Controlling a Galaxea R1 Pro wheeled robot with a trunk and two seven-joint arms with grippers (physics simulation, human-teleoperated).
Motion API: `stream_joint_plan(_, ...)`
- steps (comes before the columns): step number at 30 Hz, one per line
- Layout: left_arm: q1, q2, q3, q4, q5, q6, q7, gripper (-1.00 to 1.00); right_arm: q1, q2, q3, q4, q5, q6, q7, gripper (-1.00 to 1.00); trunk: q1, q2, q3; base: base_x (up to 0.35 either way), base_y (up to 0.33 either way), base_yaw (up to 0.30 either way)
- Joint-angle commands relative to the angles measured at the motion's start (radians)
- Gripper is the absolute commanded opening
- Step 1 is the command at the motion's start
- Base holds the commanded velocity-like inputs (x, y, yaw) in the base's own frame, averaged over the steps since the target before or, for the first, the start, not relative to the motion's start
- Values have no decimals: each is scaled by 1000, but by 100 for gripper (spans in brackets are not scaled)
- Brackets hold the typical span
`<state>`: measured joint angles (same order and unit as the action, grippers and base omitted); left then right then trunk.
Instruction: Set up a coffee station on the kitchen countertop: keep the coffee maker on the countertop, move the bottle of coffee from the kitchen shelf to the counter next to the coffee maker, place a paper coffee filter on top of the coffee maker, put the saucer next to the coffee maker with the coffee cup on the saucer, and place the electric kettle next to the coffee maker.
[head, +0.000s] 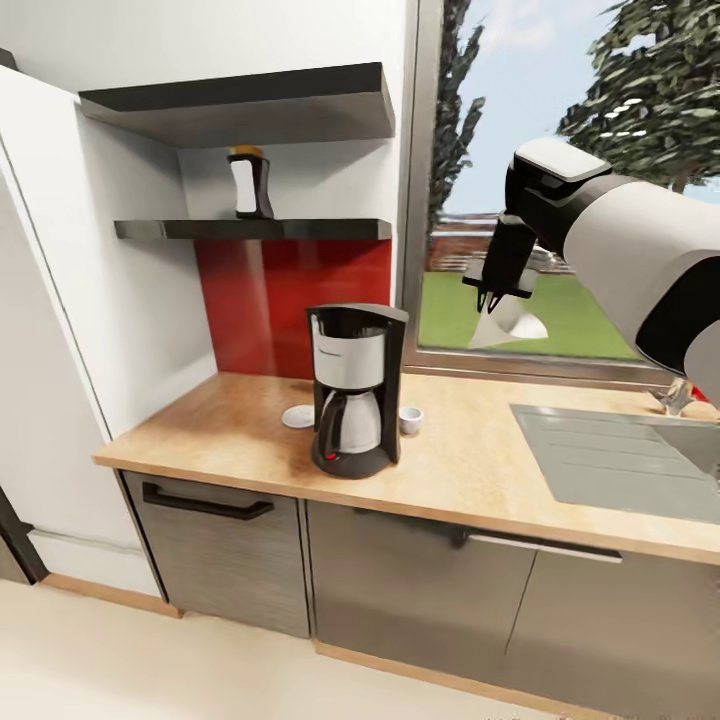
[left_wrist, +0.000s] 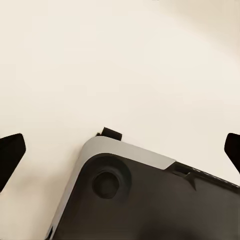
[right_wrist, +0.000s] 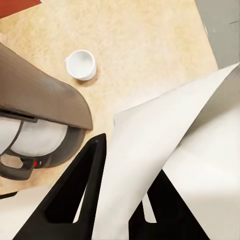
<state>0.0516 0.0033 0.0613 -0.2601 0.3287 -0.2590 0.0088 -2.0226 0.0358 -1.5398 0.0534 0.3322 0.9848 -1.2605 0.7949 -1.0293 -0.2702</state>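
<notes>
The black coffee maker (head: 355, 390) stands on the wooden countertop (head: 220, 425), and its top (right_wrist: 40, 95) lies below my right gripper. The white saucer (head: 298, 416) lies just left of the coffee maker. The tiny coffee cup (head: 411, 419) (right_wrist: 81, 65) stands just right of it, on the bare counter. On the dark kitchen shelf (head: 255, 229) stands the bottle of coffee (head: 250, 183). My right gripper (head: 497, 298) (right_wrist: 125, 200) hangs above and to the right of the machine, shut on the paper coffee filter (head: 510, 322) (right_wrist: 165, 145). My left gripper (left_wrist: 120, 150) is open and holds nothing. The electric kettle is out of view.
A steel sink (head: 620, 450) is set into the counter at the right, below a large window (head: 520, 150). A second shelf (head: 240, 105) hangs above the bottle. A white tall cabinet (head: 60, 300) bounds the counter's left end. The left wrist view looks down on pale floor and the robot's base (left_wrist: 140, 200).
</notes>
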Motion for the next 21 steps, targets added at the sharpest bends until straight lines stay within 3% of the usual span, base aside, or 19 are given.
stream_joint_plan(1, 1, 0, 2, -2, 1, 0, 1, 100, -1, 1, -8, 0, 5, 3, -6, -100, 0, -1, -1, 0, 120, -203)
stream_joint_plan(8, 1, 0, 2, -2, 1, 0, 2, 100, -1, 2, -8, 1, 5, 3, -5, -100, 0, -1, -1, 0, 58, -220)
stream_joint_plan(21, 1, 0, 2, -2, 1, 0, 2, 100, -1, 1, -8, 1, 5, 3, -5, -100, 0, -1, -1, 0, 215, -96)
